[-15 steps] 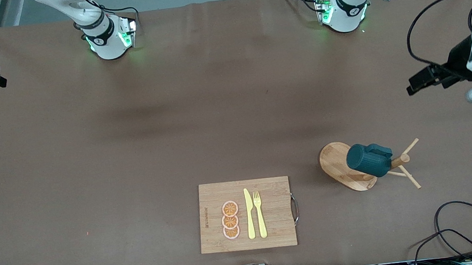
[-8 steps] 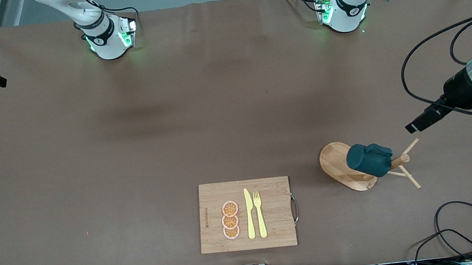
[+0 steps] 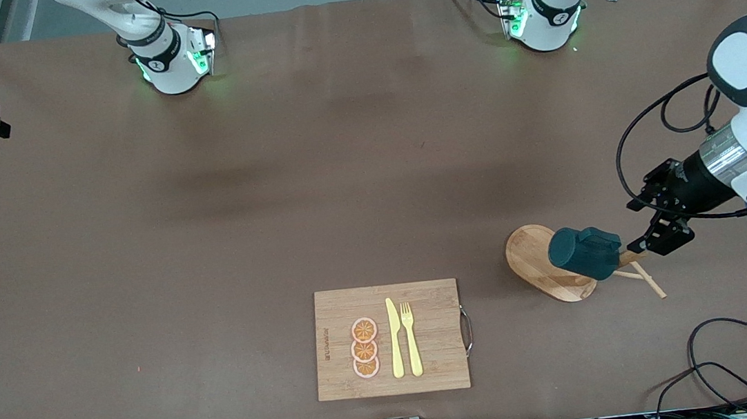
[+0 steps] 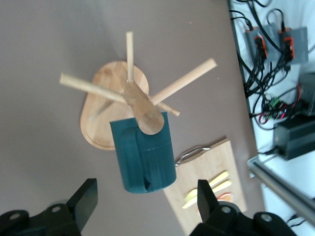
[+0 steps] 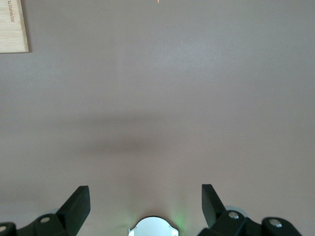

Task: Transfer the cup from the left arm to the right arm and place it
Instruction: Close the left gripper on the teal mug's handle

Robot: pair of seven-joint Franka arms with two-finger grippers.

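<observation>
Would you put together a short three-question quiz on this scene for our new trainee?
1. True or false: the cup stands upright on the cutting board.
2. Which gripper is beside the wooden mug rack? A) left gripper B) right gripper
3. Fill in: beside the yellow knife and fork lie three ____ slices.

Key:
1. False: it hangs on a peg of the rack.
2. A; its fingers are open, with the cup between them in the left wrist view, not yet gripped. The right gripper, also open, waits over bare table.
3. Orange.
</observation>
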